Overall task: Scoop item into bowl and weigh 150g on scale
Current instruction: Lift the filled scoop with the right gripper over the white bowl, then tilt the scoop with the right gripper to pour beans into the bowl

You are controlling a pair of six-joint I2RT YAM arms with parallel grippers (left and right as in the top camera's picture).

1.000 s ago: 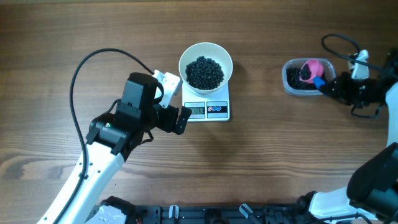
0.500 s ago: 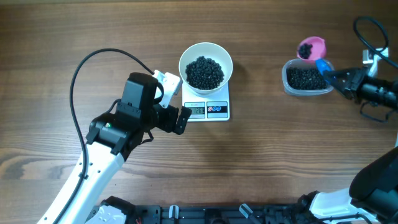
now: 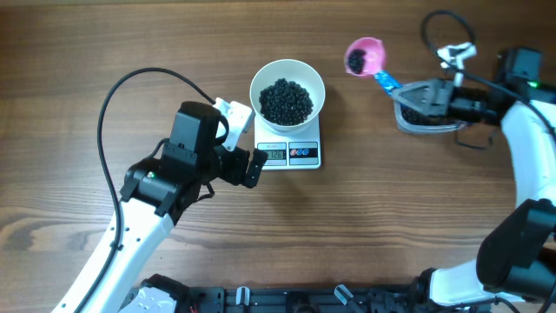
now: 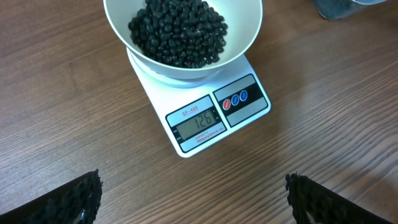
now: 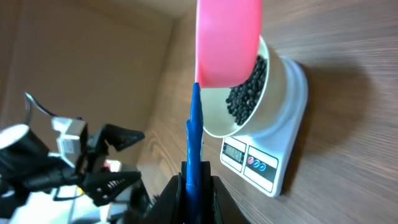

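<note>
Beans (image 4: 179, 31), tiny, round, matte black, heaped in smooth white bowl (image 4: 247, 34) atop flat white scale (image 4: 252, 112). My left fingers (image 4: 68, 202) spread wide over wood-grain tabletop (image 4: 348, 93). Right fingers (image 5: 176, 191) pinching thin blue handle (image 5: 194, 137) of pink scoop (image 3: 363, 56).

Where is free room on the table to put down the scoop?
Bare wood lies between the scale and the tub, and in a wide strip in front of the scale. Crowded: beside the scale at the left gripper, and around the tub.
</note>
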